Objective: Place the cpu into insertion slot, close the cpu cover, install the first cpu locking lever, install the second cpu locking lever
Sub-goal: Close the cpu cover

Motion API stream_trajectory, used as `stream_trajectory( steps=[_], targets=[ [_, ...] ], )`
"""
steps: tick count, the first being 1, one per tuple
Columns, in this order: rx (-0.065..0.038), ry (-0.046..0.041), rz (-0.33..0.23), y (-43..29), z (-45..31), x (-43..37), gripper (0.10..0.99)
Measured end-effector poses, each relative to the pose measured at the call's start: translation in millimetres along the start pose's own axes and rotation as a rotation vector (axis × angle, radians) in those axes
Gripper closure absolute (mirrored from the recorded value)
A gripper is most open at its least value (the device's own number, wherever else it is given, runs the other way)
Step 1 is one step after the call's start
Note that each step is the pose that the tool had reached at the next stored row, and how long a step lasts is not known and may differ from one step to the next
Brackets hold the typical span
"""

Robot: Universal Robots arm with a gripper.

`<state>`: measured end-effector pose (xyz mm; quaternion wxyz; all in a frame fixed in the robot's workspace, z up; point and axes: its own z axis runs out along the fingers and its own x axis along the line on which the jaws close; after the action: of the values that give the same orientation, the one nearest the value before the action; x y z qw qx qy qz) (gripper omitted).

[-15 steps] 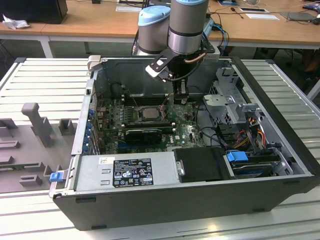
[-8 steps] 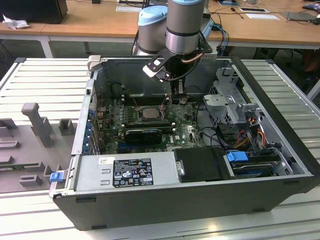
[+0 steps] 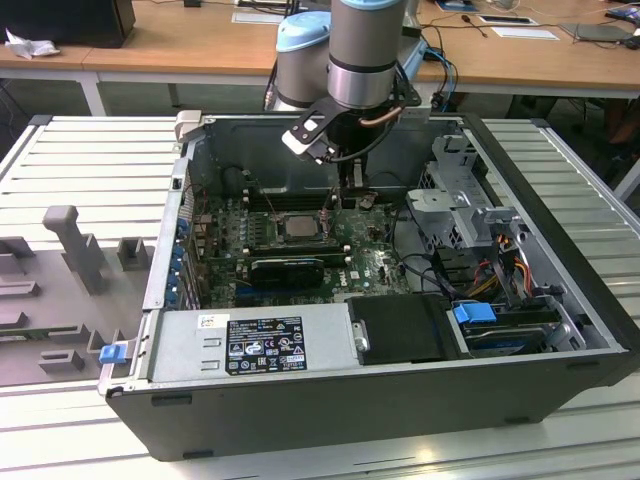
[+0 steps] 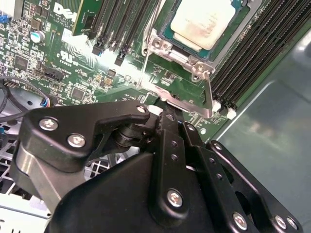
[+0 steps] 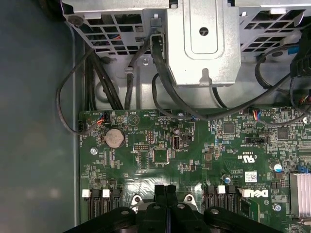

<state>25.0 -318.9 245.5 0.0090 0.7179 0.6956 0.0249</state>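
The cpu [image 4: 201, 22], a pale silvery square, lies in the insertion slot [image 4: 167, 34] on the green board; it also shows in the exterior view [image 3: 300, 225]. The cpu cover [image 4: 200, 65], a silvery frame, lies around its edges. A thin wire locking lever [image 4: 145, 68] runs beside the socket and a flat lever piece [image 4: 187, 104] lies just off the socket's corner. My gripper [image 4: 167, 116] is shut, its tips right at that flat lever piece; whether they touch it I cannot tell. Its black fingers [image 5: 160, 194] press together above the board, and it hangs just at the exterior view's right of the socket [image 3: 345, 195].
The open grey computer case [image 3: 560, 330] surrounds the work. Long black memory slots [image 4: 257, 53] flank the socket. A metal drive cage [image 5: 204, 43] with black cables [image 5: 160, 92] stands close by. The power supply [image 3: 250, 345] and a black shroud [image 3: 405, 330] line the front.
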Motion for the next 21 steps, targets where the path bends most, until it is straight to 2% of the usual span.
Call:
stream_trajectory(
  steps=[5, 17, 21],
  targets=[
    [0.000, 0.0000, 0.000, -4.0, -0.2, -0.1, 0.980],
    [0.000, 0.0000, 0.000, -22.6, -0.9, -0.7, 0.980],
    [0.000, 0.0003, 0.000, -26.4, 3.2, -0.9, 0.980]
  ],
)
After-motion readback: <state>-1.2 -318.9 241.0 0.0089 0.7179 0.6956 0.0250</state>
